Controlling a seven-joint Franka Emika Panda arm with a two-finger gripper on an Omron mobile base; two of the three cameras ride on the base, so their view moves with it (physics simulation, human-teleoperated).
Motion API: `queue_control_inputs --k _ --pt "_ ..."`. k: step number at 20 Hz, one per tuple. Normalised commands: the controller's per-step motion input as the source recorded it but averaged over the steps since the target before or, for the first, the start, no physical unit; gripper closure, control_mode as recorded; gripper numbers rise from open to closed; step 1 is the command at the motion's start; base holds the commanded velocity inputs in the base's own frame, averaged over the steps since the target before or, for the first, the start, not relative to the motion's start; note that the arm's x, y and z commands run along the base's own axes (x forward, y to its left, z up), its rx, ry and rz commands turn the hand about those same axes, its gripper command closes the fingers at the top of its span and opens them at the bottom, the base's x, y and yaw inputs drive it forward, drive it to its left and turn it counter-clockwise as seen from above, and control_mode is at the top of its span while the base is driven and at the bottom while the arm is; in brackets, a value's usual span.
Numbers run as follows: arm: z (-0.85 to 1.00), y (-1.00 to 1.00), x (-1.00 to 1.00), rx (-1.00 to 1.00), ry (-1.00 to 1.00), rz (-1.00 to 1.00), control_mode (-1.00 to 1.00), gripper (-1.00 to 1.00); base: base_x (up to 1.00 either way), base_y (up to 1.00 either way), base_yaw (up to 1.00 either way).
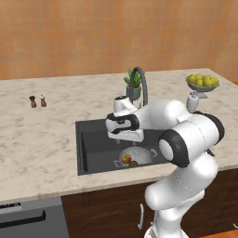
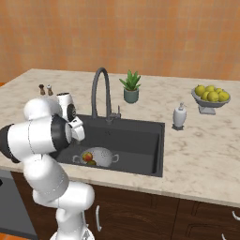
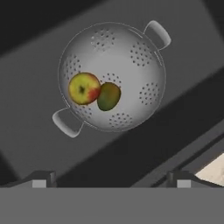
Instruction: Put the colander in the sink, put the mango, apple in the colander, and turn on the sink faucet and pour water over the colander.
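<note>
Two fruits, the apple [image 3: 83,88] and the mango [image 3: 108,96], lay touching inside the colander [image 3: 131,57], which sat on the sink [image 1: 95,144] floor. Above it, the hand [image 3: 111,177] hung wide and empty.

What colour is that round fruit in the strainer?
The apple is yellow-green with a red blush, clearest in the hand view.

the colander [image 3: 131,57] is silvery white, dotted with clusters of small holes. the apple [image 3: 83,88] in it is yellow-green with a red blush; the mango [image 3: 108,96] is dark olive with an orange tinge. the sink [image 2: 140,136] is dark grey-black, the faucet [image 2: 99,89] dark grey. the counter [image 1: 42,135] is beige marble, mottled. far right, a grey bowl [image 2: 206,108] holds yellow-green fruit.
</note>
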Motion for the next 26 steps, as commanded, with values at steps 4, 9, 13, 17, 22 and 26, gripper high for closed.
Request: queue_control_inputs --k 4,9,13,17,22,26 --pt "0.07 -0.32 -0.58 0.00 -0.07 0.19 -1.00 -1.00 0.00 0.00 0.00" --pt "0.09 -0.37 -0.50 0.01 -0.08 0.09 -1.00 -1.00 0.00 0.00 0.00" --pt "0.48 -0.39 -0.26 0.05 0.00 0.03 -1.00 -1.00 0.00 0.00 0.00" --pt "0.48 -0.68 -0.28 0.06 0.00 0.04 -1.00 -1.00 0.00 0.00 0.00" --pt "0.15 -0.70 -0.13 0.02 -0.11 0.07 -1.00 -1.00 0.00 0.00 0.00" --pt "0.03 -0.62 0.00 0.01 -0.18 0.09 -1.00 -1.00 0.00 0.00 0.00"
